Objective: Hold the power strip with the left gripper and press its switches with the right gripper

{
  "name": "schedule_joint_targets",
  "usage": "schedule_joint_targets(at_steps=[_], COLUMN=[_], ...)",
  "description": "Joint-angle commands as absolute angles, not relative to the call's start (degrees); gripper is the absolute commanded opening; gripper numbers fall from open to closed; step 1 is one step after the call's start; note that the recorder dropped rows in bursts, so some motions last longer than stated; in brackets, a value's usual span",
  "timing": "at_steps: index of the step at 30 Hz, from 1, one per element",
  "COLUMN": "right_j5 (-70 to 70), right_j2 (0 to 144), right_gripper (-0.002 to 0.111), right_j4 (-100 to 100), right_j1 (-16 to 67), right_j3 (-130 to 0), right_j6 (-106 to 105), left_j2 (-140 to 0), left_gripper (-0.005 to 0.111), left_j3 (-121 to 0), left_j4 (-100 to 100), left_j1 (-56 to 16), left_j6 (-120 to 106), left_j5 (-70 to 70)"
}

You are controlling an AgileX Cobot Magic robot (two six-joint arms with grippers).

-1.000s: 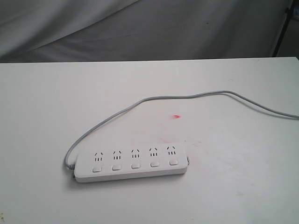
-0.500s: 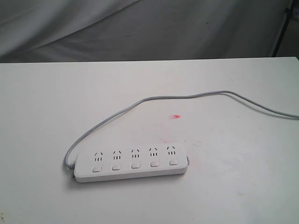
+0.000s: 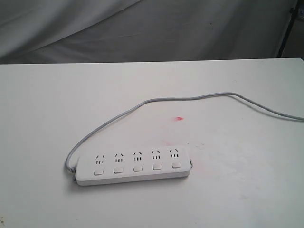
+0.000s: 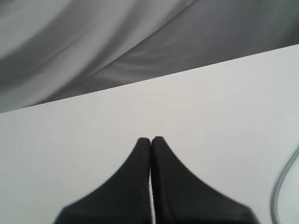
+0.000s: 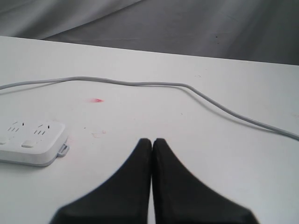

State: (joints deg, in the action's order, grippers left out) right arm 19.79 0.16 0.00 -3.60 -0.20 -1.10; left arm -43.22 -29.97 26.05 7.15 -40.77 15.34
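- The exterior view is the only one taking in the whole power strip [image 3: 133, 166]. It is lying flat, outlets facing up, on the white surface [image 3: 47, 118], in the lower middle of the view.
- Its long axis is running left to right across that view, with the right end sitting a little higher in the picture.
- The five switches [image 3: 137, 168] are lining up in a row along the near side, one under each outlet.
- The grey cord [image 3: 156, 100] is leaving the strip's left end, arching up and over, and running off the right edge. A small red mark [image 3: 179, 118] is showing on the surface between the cord and the strip.
- The left wrist view is showing the left gripper [image 4: 151, 139], which the exterior view does not take in. Its two black fingers are pressing together at the tips and gripping nothing, over bare surface. Only a short curve of cord is appearing at one edge, and the strip is out of this view.
- The right wrist view is showing the right gripper [image 5: 152, 140], likewise closed tip to tip and empty-handed. It is catching just one end of the strip, with two outlets and two switches, lying well apart from the fingertips. The cord is running across the surface beyond them.
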Motion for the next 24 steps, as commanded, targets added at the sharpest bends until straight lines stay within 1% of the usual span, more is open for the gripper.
schedule_joint_targets(at_steps=[1, 9, 12, 13, 15, 17, 20, 24], right_j5=[19.56, 19.56, 19.56, 19.56, 19.56, 19.56, 19.56, 19.56], right_j2=[0.00, 0.00, 0.00, 0.00, 0.00, 0.00, 0.00, 0.00], right_gripper=[0.000, 0.000, 0.000, 0.000, 0.000, 0.000, 0.000, 0.000], right_j4=[-0.32, -0.32, -0.32, -0.32, -0.32, -0.32, -0.32, -0.32], right_j1=[-3.95, -3.95, -3.95, -3.95, -3.95, -3.95, -3.95, -3.95], right_j3=[0.00, 0.00, 0.00, 0.00, 0.00, 0.00, 0.00, 0.00], right_j6=[-1.04, -1.04, -1.04, -1.04, -1.04, -1.04, -1.04, -1.04], left_j2=[-51.00, -61.08, -65.53, -67.56, -70.89, -74.38, -79.13, -81.38], left_gripper=[0.000, 0.000, 0.000, 0.000, 0.000, 0.000, 0.000, 0.000], left_j3=[-33.76, -35.63, -35.63, -35.63, -35.63, -35.63, -35.63, -35.63], left_j4=[41.34, 71.95, 82.22, 84.99, 86.65, 86.47, 86.22, 80.38], left_j1=[9.21, 16.73, 22.09, 24.58, 28.76, 31.96, 33.03, 33.03], left_j6=[-56.76, -90.44, -107.87, -113.04, -120.00, -119.96, -119.96, -119.96], left_j5=[14.89, 17.60, 29.18, 35.21, 44.77, 49.03, 53.17, 57.85])
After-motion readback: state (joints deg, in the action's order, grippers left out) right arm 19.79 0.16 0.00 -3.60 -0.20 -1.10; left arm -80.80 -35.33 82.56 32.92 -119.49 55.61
